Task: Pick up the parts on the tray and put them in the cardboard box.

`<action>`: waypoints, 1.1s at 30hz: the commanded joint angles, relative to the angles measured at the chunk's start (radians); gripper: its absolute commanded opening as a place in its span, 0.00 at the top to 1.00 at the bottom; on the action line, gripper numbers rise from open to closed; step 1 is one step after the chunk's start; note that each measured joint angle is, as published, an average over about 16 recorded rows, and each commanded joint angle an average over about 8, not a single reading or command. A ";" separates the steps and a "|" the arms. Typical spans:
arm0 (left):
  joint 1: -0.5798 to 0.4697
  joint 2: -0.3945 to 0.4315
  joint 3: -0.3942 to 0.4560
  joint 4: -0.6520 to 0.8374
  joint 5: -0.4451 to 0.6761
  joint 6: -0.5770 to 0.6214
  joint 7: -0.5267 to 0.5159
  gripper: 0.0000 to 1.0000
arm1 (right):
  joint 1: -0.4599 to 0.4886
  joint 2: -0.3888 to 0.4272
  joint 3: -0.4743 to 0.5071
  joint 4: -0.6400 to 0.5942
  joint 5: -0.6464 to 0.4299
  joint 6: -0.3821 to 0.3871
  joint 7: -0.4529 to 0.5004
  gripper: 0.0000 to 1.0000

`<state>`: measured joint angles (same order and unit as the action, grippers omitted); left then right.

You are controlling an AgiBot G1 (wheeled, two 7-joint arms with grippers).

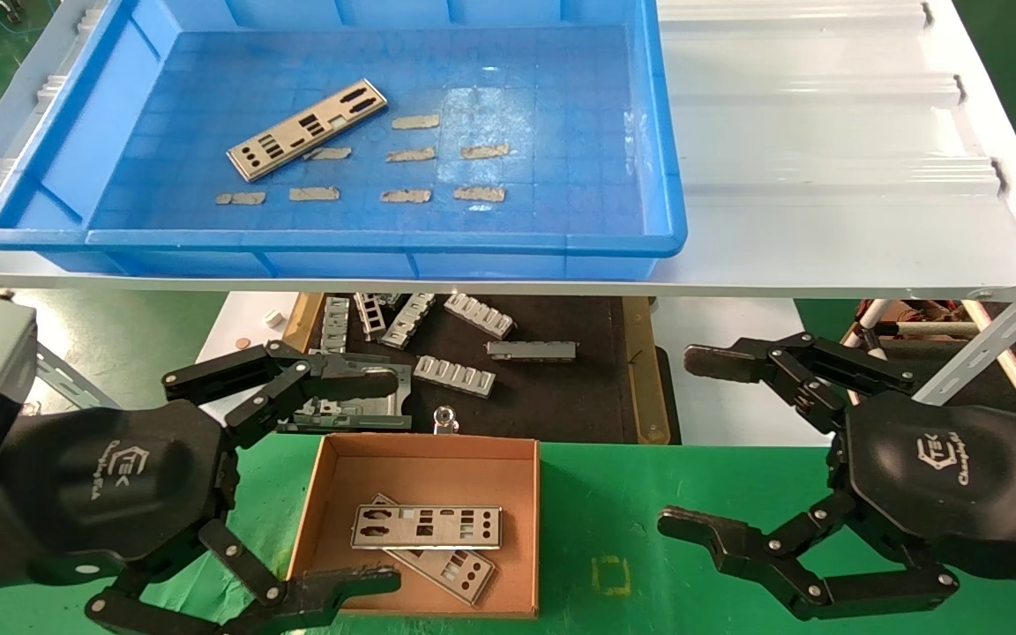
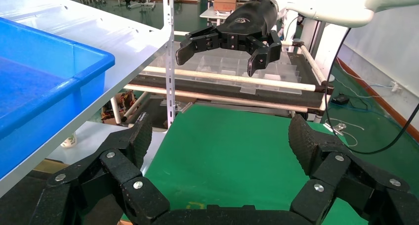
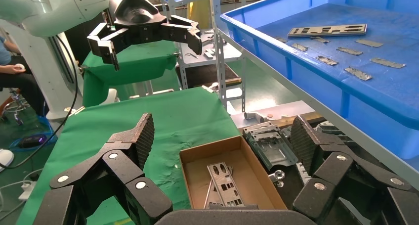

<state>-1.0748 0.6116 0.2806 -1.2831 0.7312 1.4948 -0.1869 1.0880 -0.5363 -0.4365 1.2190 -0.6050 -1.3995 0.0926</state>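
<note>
Green table (image 1: 649, 529) — left claw (image 1: 384, 481) and right claw (image 1: 680, 441) wide open, empty.

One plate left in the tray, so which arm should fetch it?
Probably left: the remaining part lies in the tray's left half, ahead of the open left pincer. The right pincer sits farther away.

Green cloth bench (image 1: 693, 494): cardboard box (image 1: 332, 494) near front, two parts (image 1: 427, 526) stacked crosswise inside. White corrugated shelf (image 1: 825, 176) above: tray (image 1: 76, 176) on left portion, one part (image 1: 307, 129) and tape strips (image 1: 415, 122) on its floor.
</note>
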 commanded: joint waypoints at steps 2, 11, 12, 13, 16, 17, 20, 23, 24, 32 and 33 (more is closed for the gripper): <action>0.000 0.000 0.000 0.000 0.000 0.000 0.000 0.00 | 0.000 0.000 0.000 0.000 0.000 0.000 0.000 0.00; 0.000 0.000 0.000 0.000 0.000 0.000 0.000 0.00 | 0.000 0.000 0.000 0.000 0.000 0.000 0.000 0.00; 0.000 0.000 0.000 0.000 0.000 0.000 0.000 0.00 | 0.000 0.000 0.000 0.000 0.000 0.000 0.000 0.02; 0.000 0.000 0.000 0.000 0.000 0.000 0.000 0.00 | 0.000 0.000 0.000 0.000 0.000 0.000 0.000 0.09; 0.000 0.000 0.000 0.000 0.000 0.000 0.000 0.00 | 0.000 0.000 0.000 0.000 0.000 0.000 0.000 0.43; 0.000 0.000 0.000 0.000 0.000 0.000 0.000 0.00 | 0.000 0.000 0.000 0.000 0.000 0.000 0.000 0.55; 0.000 0.000 0.000 0.000 0.000 -0.001 0.000 0.00 | 0.000 0.000 0.000 0.000 0.000 0.000 0.000 0.90; -0.003 0.002 -0.003 0.006 0.003 -0.014 0.000 0.00 | 0.000 0.000 0.000 0.000 0.000 0.000 0.000 1.00; -0.005 0.004 -0.004 0.010 0.005 -0.022 0.000 0.00 | 0.000 0.000 0.000 0.000 0.000 0.000 0.000 1.00; -0.098 0.049 -0.006 0.094 0.065 -0.157 -0.018 0.00 | 0.000 0.000 0.000 0.000 0.000 0.000 0.000 1.00; -0.122 0.061 -0.002 0.114 0.080 -0.174 -0.018 0.00 | 0.000 0.000 0.000 0.000 0.000 0.000 0.000 1.00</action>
<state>-1.2158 0.6830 0.2886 -1.1466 0.8267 1.3325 -0.1935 1.0880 -0.5364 -0.4365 1.2190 -0.6050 -1.3995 0.0926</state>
